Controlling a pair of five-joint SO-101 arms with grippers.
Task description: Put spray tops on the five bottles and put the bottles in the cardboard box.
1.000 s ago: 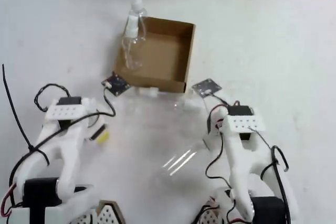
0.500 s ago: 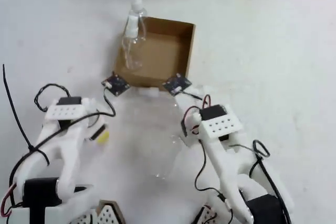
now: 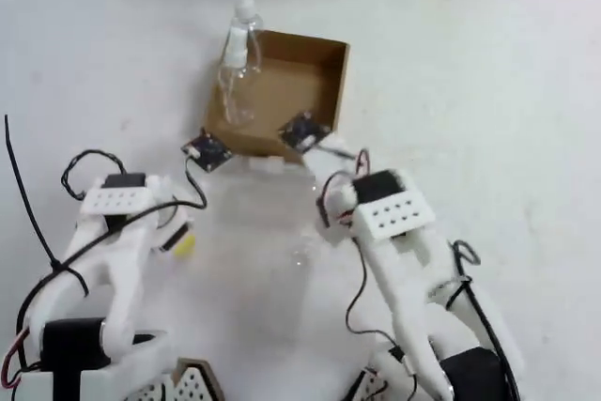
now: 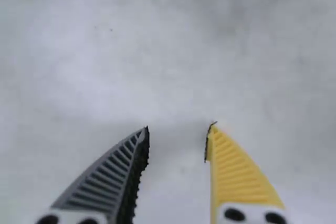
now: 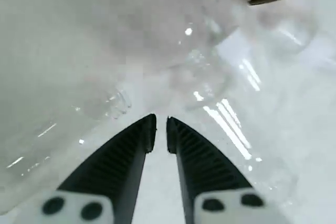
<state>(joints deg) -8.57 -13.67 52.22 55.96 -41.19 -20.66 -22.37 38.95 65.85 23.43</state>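
Fetching step: next uncapped bottle.
Left gripper [image 4: 176, 135] parted over table [image 4: 157, 35]; right gripper [image 5: 159, 124] almost closed, empty, short of clear bottles [image 5: 199, 61] apparently lying before the cardboard box [image 3: 324, 91]; two capped bottles [image 3: 235, 53] stand at its far corner. Next: open, straddle one.

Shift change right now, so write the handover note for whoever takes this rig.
Left end effector: open, empty, over bare white table.
Right end effector: shut, empty, by clear plastic bottles lying between the arms, near the brown cardboard box.
Done: two clear bottles with white spray tops stand at the box's far left corner, apparently inside.
Left: top the lying bottles, whose count is unclear, and box them.
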